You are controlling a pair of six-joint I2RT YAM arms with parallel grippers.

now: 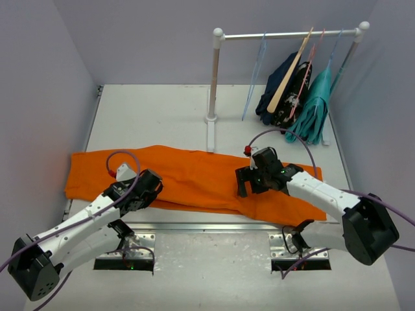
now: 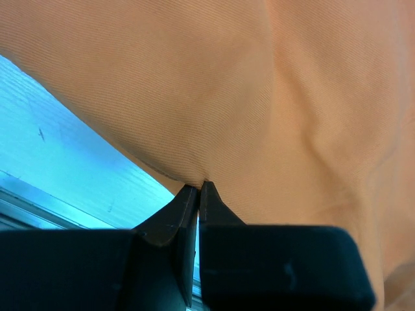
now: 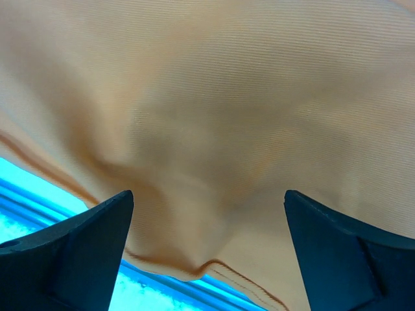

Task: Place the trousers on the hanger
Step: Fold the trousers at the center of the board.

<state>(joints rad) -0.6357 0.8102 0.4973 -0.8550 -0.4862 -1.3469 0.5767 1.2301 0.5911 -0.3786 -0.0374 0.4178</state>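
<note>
Orange cloth: one pair of trousers [image 1: 194, 175] is lying flat across the table [image 1: 149, 116], in front of the rack [image 1: 214, 84]. Front-left of the rack, one left gripper [image 2: 198, 188] is pinching the trousers' near edge, fingers pressed together on the cloth. Just in front of the rack, one right gripper [image 3: 207, 201] is hanging over the trousers, fingers spread wide, gripping nothing. One pale blue hanger [image 1: 255, 78] is hanging bare on the rack, left of three garments: navy garment [image 1: 275, 97], black-and-white patterned garment, teal garment [image 1: 314, 110].

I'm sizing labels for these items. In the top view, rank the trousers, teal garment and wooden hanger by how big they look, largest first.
1. trousers
2. teal garment
3. wooden hanger, seen edge-on, so its true size is unsure
</note>
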